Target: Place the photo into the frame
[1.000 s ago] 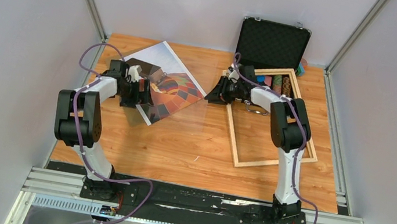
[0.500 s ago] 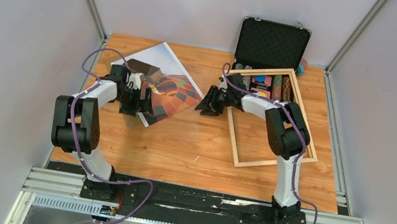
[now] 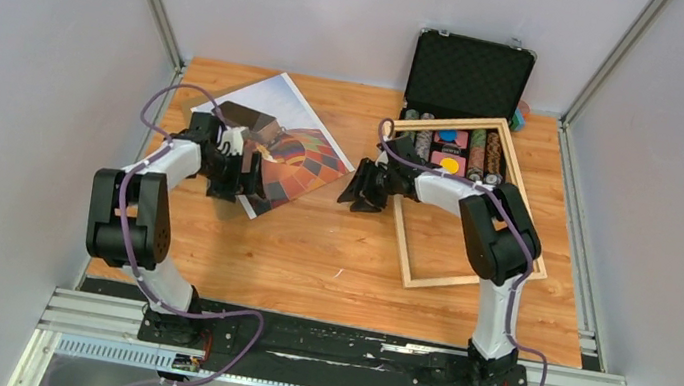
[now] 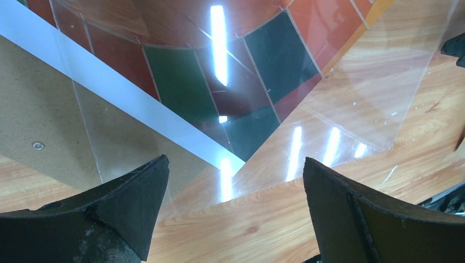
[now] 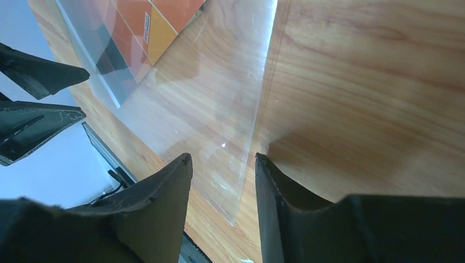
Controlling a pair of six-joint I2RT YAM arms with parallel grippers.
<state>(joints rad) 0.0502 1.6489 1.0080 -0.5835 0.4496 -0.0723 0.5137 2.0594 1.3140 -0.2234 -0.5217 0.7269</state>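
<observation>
At right in the top view we see the frame (image 3: 467, 278) with its far end over the open case of chips and its near end on the desk (image 3: 330, 252). Mid-picture, our right pincer (image 3: 358, 190) stands part-open astride the clear pane's (image 5: 219, 98) edge. Our left pincer (image 3: 252, 180) gapes wide over the photo (image 3: 299, 147), upper left.

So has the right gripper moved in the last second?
Yes. The right gripper has shifted down and slightly left in the top view, away from the far-left corner of the frame, which stayed put.
</observation>
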